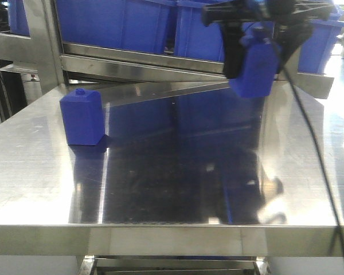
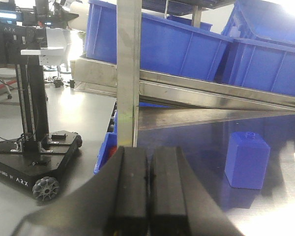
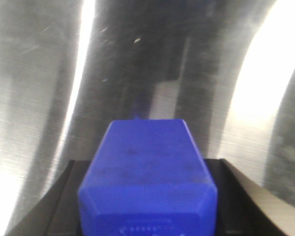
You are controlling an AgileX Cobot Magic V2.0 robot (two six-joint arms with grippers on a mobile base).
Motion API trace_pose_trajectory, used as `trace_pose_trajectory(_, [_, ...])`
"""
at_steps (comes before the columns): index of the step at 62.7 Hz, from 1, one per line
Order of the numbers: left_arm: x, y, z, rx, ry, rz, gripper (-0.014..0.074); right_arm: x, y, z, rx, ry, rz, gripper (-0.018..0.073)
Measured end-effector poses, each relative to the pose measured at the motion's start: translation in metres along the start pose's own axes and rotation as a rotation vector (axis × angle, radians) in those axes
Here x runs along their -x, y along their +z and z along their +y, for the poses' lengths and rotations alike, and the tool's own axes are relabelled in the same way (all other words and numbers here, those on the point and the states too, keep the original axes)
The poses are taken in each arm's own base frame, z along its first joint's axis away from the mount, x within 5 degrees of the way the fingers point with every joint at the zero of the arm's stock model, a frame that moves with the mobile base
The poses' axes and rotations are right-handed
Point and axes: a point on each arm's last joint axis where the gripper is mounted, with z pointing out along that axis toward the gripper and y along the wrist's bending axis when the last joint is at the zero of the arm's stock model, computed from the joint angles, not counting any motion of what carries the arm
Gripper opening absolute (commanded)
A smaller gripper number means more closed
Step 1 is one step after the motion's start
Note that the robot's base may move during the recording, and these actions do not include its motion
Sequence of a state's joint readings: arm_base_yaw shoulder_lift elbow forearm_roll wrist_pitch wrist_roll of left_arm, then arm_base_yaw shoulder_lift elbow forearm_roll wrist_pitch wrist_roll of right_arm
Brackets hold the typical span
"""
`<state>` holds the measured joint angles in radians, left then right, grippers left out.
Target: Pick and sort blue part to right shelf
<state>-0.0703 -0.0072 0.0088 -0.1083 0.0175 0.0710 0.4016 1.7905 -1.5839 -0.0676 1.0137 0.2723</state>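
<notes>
right gripper (image 1: 257,43) clamped on blue part (image 1: 253,71), cap up, clear of desk (image 1: 178,189) near far-right corner, just before right shelf (image 1: 160,60) for transfer | left gripper (image 2: 148,167) closed, empty, parked aside | knobbed blue block (image 1: 83,117) near far-left corner, judged non-target

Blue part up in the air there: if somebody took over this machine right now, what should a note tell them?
Left hand: shut, empty.
Right hand: shut on the blue part, raised clear of the table, just in front of the shelf.
Done: part picked up.
Left: carry it onto the shelf and let go.
A wider blue block stands on the table; probably leave it.
</notes>
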Motion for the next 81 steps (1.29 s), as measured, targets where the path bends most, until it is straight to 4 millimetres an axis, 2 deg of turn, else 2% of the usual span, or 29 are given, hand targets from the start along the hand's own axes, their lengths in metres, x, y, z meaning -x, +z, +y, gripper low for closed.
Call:
trace_pose_trajectory(18, [0.000, 0.000, 0.000, 0.000, 0.000, 0.000, 0.0125, -0.044, -0.026, -0.047, 0.042, -0.009, -0.229, 0.0394])
trace_pose_trajectory(28, [0.000, 0.000, 0.000, 0.000, 0.000, 0.000, 0.0125, -0.077, -0.039, -0.074, 0.016, -0.039, -0.348, 0.0394])
trace_pose_trajectory(39, [0.000, 0.000, 0.000, 0.000, 0.000, 0.000, 0.0125, -0.118, -0.051, -0.098, -0.044, 0.007, -0.477, 0.0394])
trace_pose_trajectory(58, [0.000, 0.000, 0.000, 0.000, 0.000, 0.000, 0.0125, -0.182, -0.087, -0.098, -0.075, 0.011, -0.817, 0.0394])
trace_pose_trajectory(68, [0.000, 0.000, 0.000, 0.000, 0.000, 0.000, 0.0125, -0.217, -0.103, -0.096, -0.078, 0.006, -0.940, 0.0394])
trace_pose_trajectory(81, [0.000, 0.000, 0.000, 0.000, 0.000, 0.000, 0.0125, -0.249, -0.123, -0.093, -0.078, -0.001, -1.083, 0.0394])
